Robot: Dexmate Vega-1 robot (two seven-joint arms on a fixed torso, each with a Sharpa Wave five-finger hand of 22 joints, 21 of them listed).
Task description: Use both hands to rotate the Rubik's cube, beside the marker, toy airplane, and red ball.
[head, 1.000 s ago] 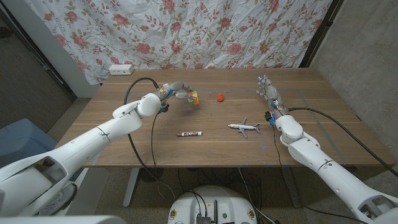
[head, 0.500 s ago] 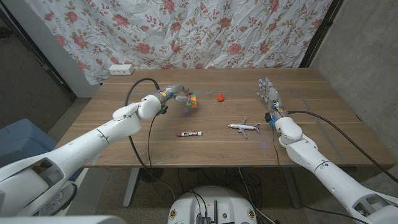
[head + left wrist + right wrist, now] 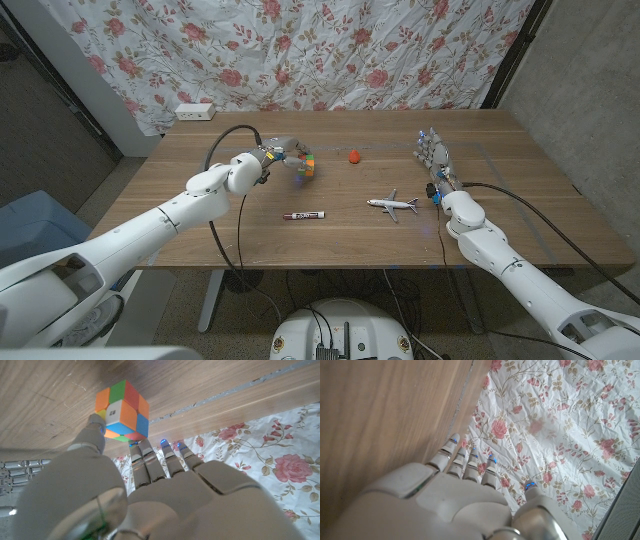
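Wooden table (image 3: 250, 240) lies bare around the left hand (image 3: 283, 150) pinching the Rubik's cube (image 3: 309, 165); right hand (image 3: 434, 155), fingers straight and empty, stands near the far right edge.

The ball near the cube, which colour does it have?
The ball is red, clearest in the head view.

From my seat, the multicoloured Rubik's cube (image 3: 309, 163) is towards the left above the wooden table (image 3: 200, 235), held in my left hand (image 3: 281, 153). The small red ball (image 3: 354, 155) lies to its right. Nearer me lie the white marker pen (image 3: 304, 215) and, to its right, the white toy airplane (image 3: 392, 205). My right hand (image 3: 434, 156) stands further right.
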